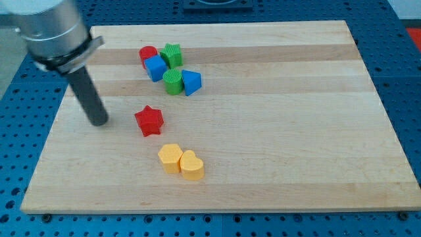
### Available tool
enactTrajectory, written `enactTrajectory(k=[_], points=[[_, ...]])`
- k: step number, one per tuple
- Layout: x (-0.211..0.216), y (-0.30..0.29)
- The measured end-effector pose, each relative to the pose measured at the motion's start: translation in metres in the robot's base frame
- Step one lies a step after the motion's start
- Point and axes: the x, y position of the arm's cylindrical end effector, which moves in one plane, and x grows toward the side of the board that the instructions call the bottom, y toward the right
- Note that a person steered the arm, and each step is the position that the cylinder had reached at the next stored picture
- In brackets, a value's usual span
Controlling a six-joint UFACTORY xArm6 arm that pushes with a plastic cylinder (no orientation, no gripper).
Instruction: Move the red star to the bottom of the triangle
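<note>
The biggest thing in my view is the wooden bench, a pale board that lies on a blue perforated surface. Next in size is my arm, whose grey cylinder enters at the view's top left and carries the dark rod downwards. My tip stands on the bench at the view's left side. This tool is only a plain rod, so it has nothing that can grasp or let go; it holds nothing, and it touches no block.

Near the view's top I see a cluster of five blocks. The blue triangle is at its right end, touching the green cylinder just beside it on the left. Above these are the blue cube, the green star and a red block whose shape I cannot make out, because the blue cube partly covers it.

The red star stands alone, to the right of my tip with a clear gap between them, and below the cluster towards the view's left. It is apart from the triangle.

Towards the view's bottom are two yellow blocks that touch each other: a yellow hexagon on the left and a yellow heart on the right.
</note>
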Motion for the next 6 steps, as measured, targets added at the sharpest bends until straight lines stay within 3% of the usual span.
enactTrajectory(k=[1, 3, 5, 6], points=[[0.014, 0.012], [0.007, 0.137], [0.036, 0.143], [0.017, 0.146]])
